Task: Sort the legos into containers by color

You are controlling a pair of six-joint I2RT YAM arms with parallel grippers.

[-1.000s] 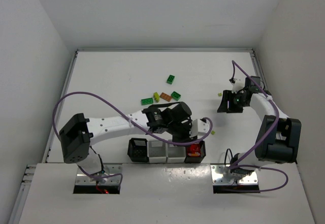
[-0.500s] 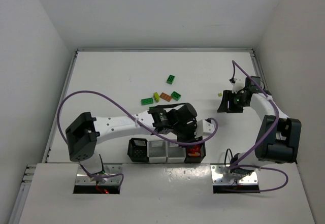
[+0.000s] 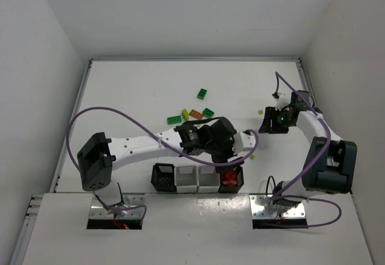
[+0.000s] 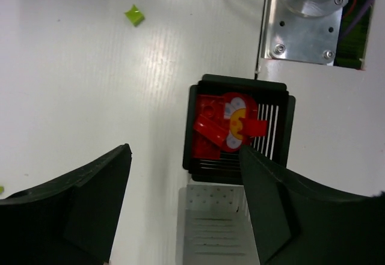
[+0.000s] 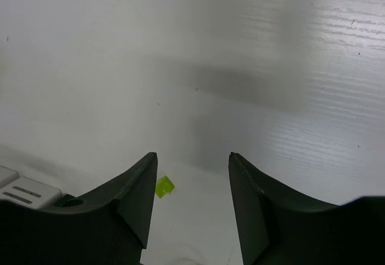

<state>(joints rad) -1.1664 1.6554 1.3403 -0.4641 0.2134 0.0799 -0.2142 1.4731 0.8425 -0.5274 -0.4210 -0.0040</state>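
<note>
Several red legos lie in the right black container; the same red pile shows in the top view. My left gripper hangs open just above that bin and the white container next to it, nothing between its fingers. In the top view the left gripper covers the back of the row. Dark green legos, a yellow-green one and an orange-brown one lie behind it. My right gripper is open over bare table, a tiny yellow-green lego beside its left finger.
The left black container and a white one stand at the row's left. Another tiny yellow-green piece lies right of the bins. A metal base plate sits at the near edge. The right gripper is at the table's right side.
My left gripper has opened over the right black container and its wrist has shifted slightly away from the near edge. The right arm has barely moved.
</note>
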